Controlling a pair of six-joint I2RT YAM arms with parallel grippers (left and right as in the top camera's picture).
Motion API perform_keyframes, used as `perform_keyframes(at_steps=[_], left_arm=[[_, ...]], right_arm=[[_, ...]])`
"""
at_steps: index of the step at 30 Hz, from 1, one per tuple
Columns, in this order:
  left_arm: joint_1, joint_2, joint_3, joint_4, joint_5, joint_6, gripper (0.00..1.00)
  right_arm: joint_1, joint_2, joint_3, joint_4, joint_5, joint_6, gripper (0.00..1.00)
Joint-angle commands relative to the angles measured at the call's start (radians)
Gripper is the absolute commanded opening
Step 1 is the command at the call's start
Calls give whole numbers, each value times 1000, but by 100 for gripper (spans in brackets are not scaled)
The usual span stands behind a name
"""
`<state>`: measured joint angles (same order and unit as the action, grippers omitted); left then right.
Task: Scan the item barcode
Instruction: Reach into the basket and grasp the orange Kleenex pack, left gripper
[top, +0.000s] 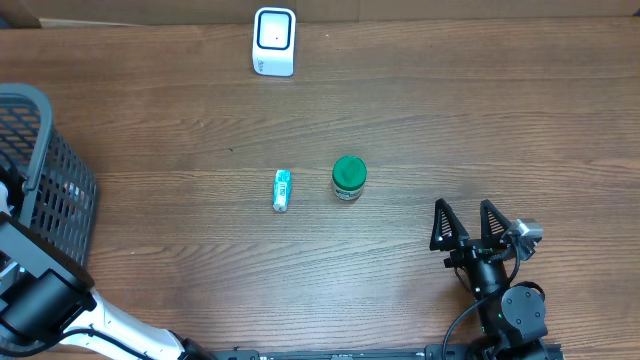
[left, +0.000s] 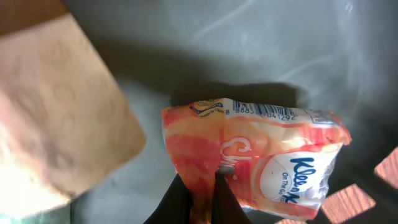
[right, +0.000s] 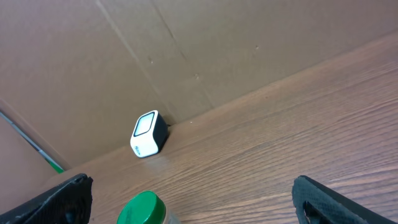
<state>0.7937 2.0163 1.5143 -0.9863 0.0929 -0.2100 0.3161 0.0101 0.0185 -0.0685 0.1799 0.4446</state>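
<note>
Tissue pack (left: 261, 162), orange and white with a barcode (left: 267, 114) printed along its top edge, fills the middle of the left wrist view. The left jaws are clenched on its lower left edge, with the dark fingers (left: 177, 205) pinching the wrapper at the bottom of the frame. The pack hangs over a grey floor (left: 249, 43), and openings at the lower right show wood beneath. A blurred tan slab (left: 56, 124) crowds the upper left, just beside the pack.

From overhead, the pack and the left jaws are hidden. Only the left arm (top: 45, 300) shows, rising from the lower left corner toward the dark mesh basket (top: 70, 210) at the left edge.

The white scanner (top: 274, 41) stands at the top centre of the bench (top: 500, 120), well apart from the basket. In the middle of the bench lie a small blue-and-white tube (top: 282, 190) and a green-lidded jar (top: 349, 178), near each other but not touching. They sit between the scanner and the lower edge, off the straight line from basket to scanner.

At the lower right the right jaws are spread wide and grasp nothing, their black fingers (top: 441, 222) pointing up the frame. The right wrist view shows the scanner (right: 149, 134) at the foot of a cardboard wall (right: 93, 62) and the jar's lid (right: 142, 208) at the bottom edge.
</note>
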Motion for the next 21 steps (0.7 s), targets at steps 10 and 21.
perform_keyframes(at_steps=[10, 21], left_arm=[[-2, -330, 48, 0, 18, -138, 4], [-2, -639, 47, 47, 162, -198, 4]], right_arm=[[6, -8, -11, 6, -2, 0, 100], [6, -8, -11, 6, -2, 0, 100]])
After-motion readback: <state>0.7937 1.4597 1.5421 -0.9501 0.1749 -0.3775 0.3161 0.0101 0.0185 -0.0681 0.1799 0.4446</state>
